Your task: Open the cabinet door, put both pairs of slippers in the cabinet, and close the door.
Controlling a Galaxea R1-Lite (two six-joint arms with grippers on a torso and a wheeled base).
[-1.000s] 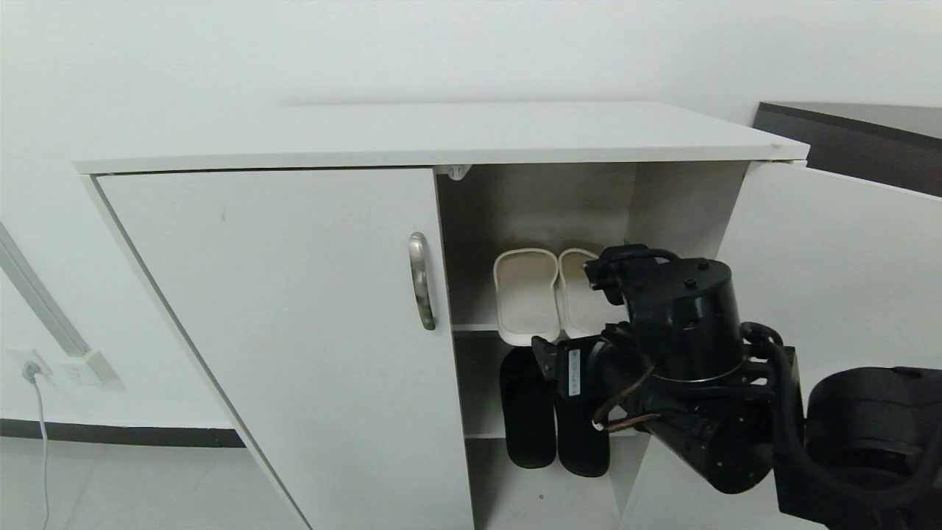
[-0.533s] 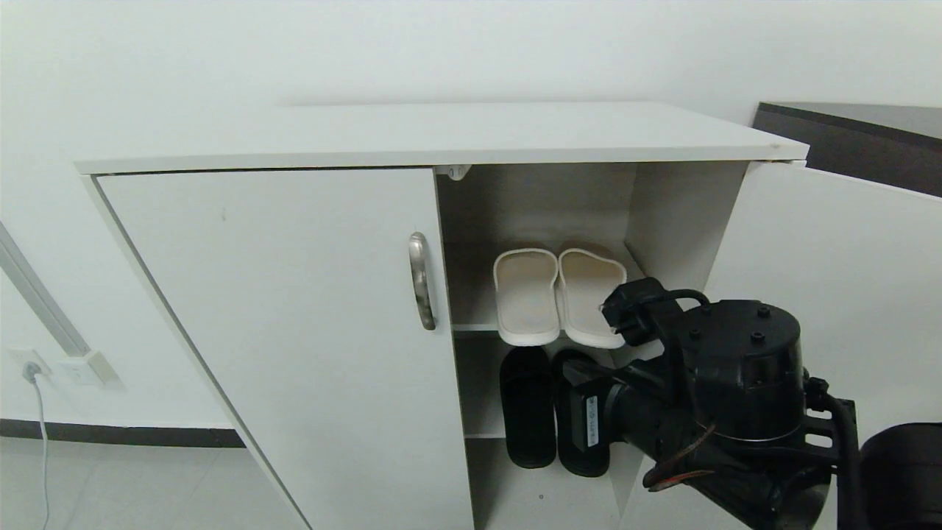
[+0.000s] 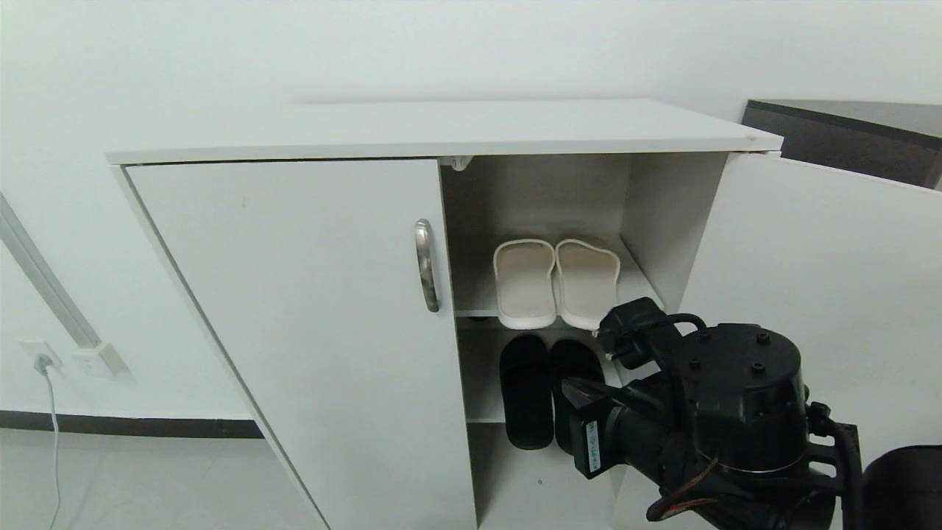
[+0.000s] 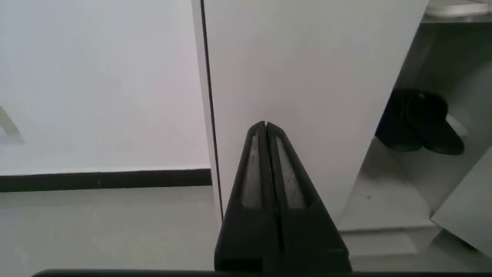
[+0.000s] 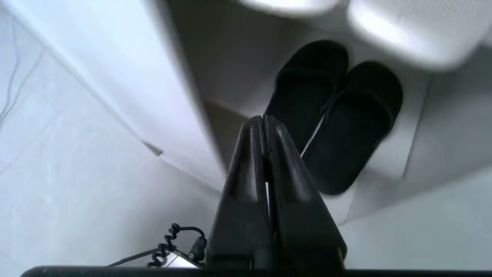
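The white cabinet (image 3: 441, 132) has its left door (image 3: 294, 309) closed and its right door (image 3: 824, 294) swung open. White slippers (image 3: 556, 280) lie side by side on the upper shelf. Black slippers (image 3: 526, 390) lie on the shelf below, also seen as black slippers (image 5: 338, 115) and black slippers (image 4: 419, 127). My right gripper (image 3: 572, 388) is shut and empty, just outside the opening, in front of the black pair; its tip (image 5: 264, 121) points toward them. My left gripper (image 4: 265, 127) is shut and empty, low in front of the closed left door (image 4: 307, 77).
A metal handle (image 3: 426, 265) is on the closed left door. A wall socket with a cable (image 3: 40, 362) sits low on the wall at left. A dark table (image 3: 846, 132) stands behind the open door. Bare floor (image 4: 108, 231) lies before the cabinet.
My right arm has drawn back and down out of the cabinet opening, uncovering both pairs. The head view has also shifted, with the cabinet now a little farther off. The slippers stay put.
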